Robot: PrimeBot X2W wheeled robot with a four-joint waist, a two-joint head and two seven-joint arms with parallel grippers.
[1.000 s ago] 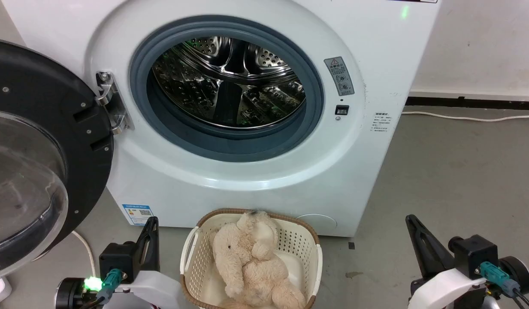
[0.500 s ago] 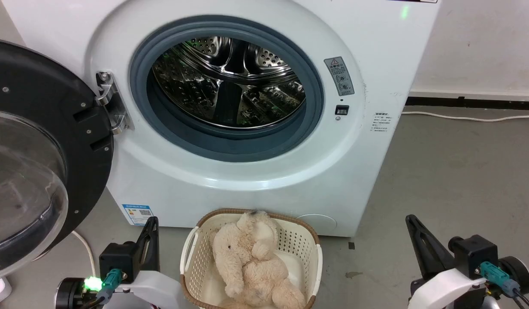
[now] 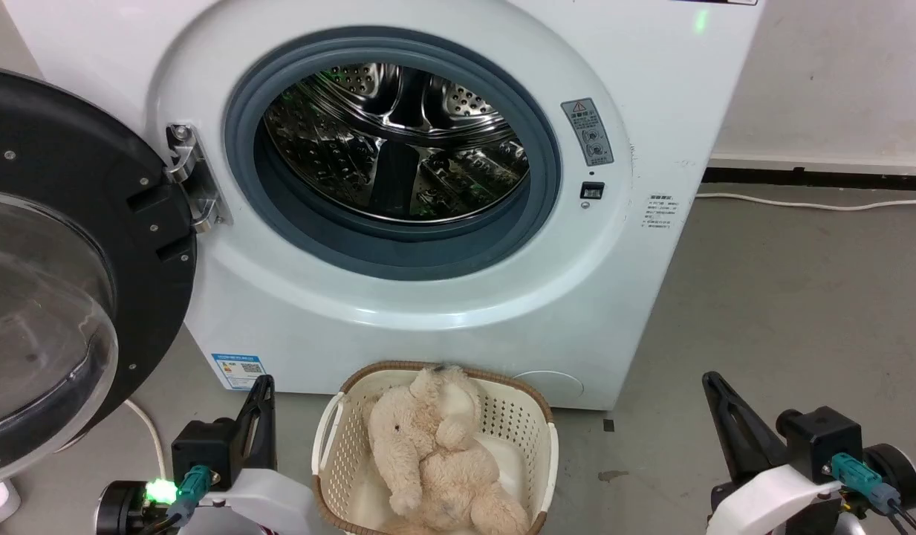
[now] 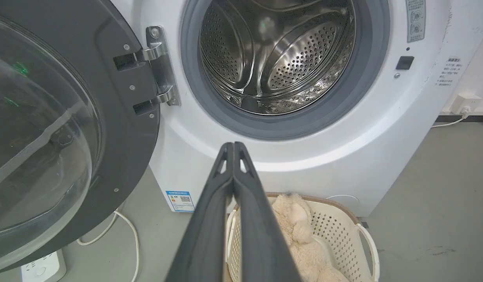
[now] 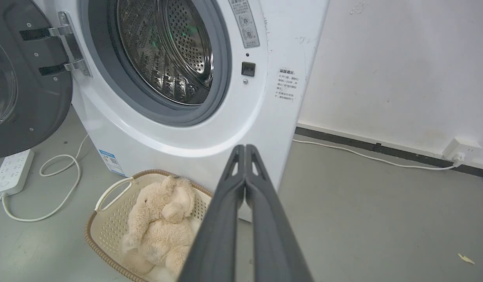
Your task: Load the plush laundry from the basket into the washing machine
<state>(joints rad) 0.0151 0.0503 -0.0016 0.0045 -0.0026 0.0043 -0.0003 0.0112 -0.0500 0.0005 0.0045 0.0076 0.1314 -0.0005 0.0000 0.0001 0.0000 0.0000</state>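
The washing machine (image 3: 443, 327) stands white and wide before me and takes up most of my head view. Its black-rimmed glass door (image 3: 64, 148) hangs swung open on my left, hinged beside the grey gasket. Through the porthole the perforated steel drum (image 3: 398, 141) shines. On the grey floor (image 3: 784, 297), just in front of the machine's lower panel, sits the basket (image 3: 521, 420), cream with a brown woven-look rim. The plush laundry (image 3: 428, 446) lies inside it with its head toward the machine, slumped on its back or its side; I cannot tell which. My left gripper (image 4: 234, 145) hangs low to the left of the basket, its fingers pressed tip to tip and empty. My right gripper (image 5: 245, 148) hangs well off to the basket's right, likewise clenched on nothing. A white power strip (image 5: 10, 172) lies on the floor below the open door, with its cable (image 4: 135, 244) looping beside it.
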